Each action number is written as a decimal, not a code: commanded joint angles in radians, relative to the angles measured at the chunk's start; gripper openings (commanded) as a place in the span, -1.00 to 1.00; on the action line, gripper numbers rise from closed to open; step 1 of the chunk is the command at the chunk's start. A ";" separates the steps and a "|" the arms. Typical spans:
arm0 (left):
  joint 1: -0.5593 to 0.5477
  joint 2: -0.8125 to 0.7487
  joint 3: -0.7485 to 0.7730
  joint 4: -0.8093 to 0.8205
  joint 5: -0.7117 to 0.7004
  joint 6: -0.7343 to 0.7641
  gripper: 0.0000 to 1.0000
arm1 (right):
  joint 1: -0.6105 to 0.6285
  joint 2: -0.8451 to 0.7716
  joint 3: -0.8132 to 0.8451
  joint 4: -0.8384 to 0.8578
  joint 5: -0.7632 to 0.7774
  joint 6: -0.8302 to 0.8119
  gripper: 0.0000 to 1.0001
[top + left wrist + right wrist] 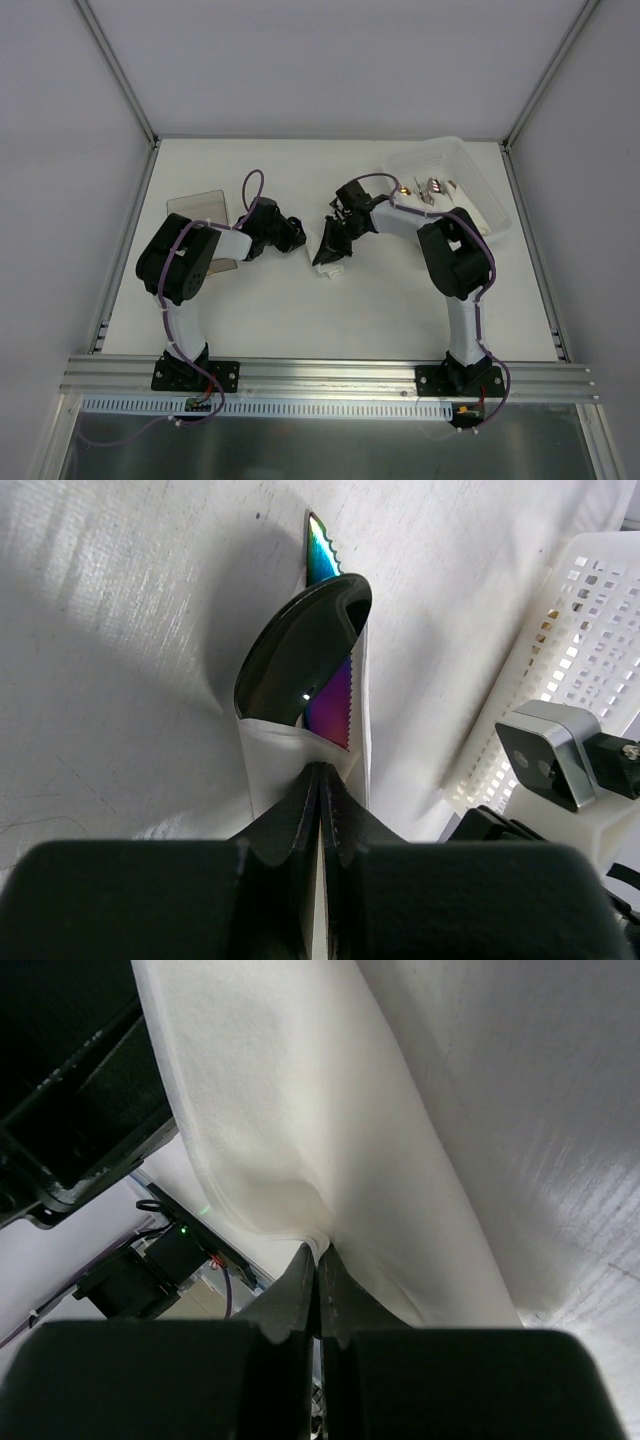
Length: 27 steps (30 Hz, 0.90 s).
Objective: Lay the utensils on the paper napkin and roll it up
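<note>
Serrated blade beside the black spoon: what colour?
The serrated metal blade is iridescent rainbow, blue-green to purple; left wrist view.

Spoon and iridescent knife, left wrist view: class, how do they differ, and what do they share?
The spoon has a broad black bowl; the knife a narrow rainbow blade. The spoon's rim is smooth; the knife's edge is serrated. The spoon overlaps the knife, whose tip reaches farther. Both stick out of the paper napkin.

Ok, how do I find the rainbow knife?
Near the middle of the white table is a white napkin wrapped round cutlery. Two pieces poke out of its end. The knife is the one with the saw-toothed rainbow blade, beside the black spoon.
</note>
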 commanded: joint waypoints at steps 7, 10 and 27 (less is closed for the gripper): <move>-0.010 0.022 -0.039 -0.160 -0.084 0.037 -1.00 | 0.024 0.051 -0.043 0.093 -0.093 0.078 -1.00; -0.010 0.000 -0.051 -0.159 -0.090 0.035 -1.00 | 0.024 0.060 -0.060 0.123 -0.097 0.090 -1.00; 0.024 -0.266 -0.013 -0.294 -0.157 0.152 -0.93 | 0.004 0.096 -0.107 0.177 -0.091 0.096 -1.00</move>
